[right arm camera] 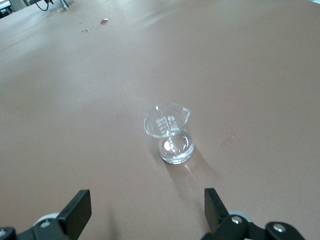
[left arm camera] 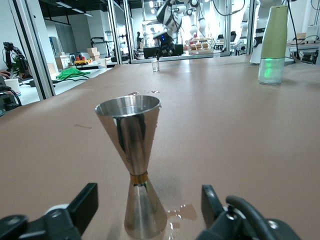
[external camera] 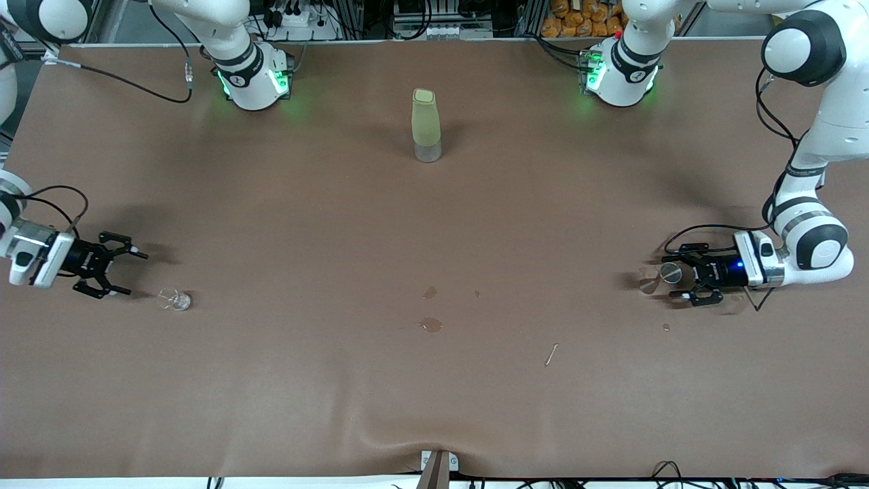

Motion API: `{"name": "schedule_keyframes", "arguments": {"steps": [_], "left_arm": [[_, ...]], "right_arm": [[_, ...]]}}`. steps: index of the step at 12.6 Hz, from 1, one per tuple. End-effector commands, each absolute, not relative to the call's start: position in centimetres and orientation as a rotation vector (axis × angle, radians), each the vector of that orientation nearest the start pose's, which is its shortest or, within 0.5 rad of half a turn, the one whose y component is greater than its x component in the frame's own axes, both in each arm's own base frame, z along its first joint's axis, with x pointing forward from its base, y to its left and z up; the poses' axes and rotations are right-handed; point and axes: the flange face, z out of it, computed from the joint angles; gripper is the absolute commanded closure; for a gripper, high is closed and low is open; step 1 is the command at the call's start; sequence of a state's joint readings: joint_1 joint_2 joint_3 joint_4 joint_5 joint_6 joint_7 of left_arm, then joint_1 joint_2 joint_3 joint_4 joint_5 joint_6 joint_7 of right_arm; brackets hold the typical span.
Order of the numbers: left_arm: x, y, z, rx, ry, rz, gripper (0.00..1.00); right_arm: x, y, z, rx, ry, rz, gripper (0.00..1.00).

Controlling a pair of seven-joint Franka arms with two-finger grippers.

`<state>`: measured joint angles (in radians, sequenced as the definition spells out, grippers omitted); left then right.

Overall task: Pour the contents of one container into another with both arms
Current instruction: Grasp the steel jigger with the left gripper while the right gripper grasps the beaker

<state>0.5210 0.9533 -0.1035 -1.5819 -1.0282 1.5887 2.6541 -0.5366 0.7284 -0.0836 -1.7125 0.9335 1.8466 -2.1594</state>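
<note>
1. My two arms (external camera: 825,102) are big, white and round, with black bands at the joints.
2. Green lights glow on both bases (external camera: 254,78).
3. Thin black cables loop along them.
4. The left gripper (external camera: 682,276) and right gripper (external camera: 129,272) are black.

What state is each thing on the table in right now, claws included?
Metal jigger: upright on the table, between the left claw's fingers, not visibly gripped.
Small glass beaker: upright, free, in front of the right claw.
Green bottle: upright, capped, nearer the bases.
Spill spots: wet patches mid-table.
Left claw: open, low at the jigger.
Right claw: open, short of the beaker.
</note>
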Motion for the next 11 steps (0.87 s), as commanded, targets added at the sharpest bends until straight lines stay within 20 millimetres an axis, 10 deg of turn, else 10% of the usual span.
{"name": "schedule_keyframes", "arguments": {"steps": [1, 11], "left_arm": [[59.0, 16.1, 8.1, 1.351, -1.402, 1.185, 0.15], [59.6, 14.7, 8.2, 1.350, -1.364, 1.206, 0.43]], "right_arm": [[54.1, -30.7, 13.7, -2.025, -1.148, -0.908, 0.00], [54.3, -28.3, 8.5, -1.905, -1.098, -1.193, 0.00]]}}
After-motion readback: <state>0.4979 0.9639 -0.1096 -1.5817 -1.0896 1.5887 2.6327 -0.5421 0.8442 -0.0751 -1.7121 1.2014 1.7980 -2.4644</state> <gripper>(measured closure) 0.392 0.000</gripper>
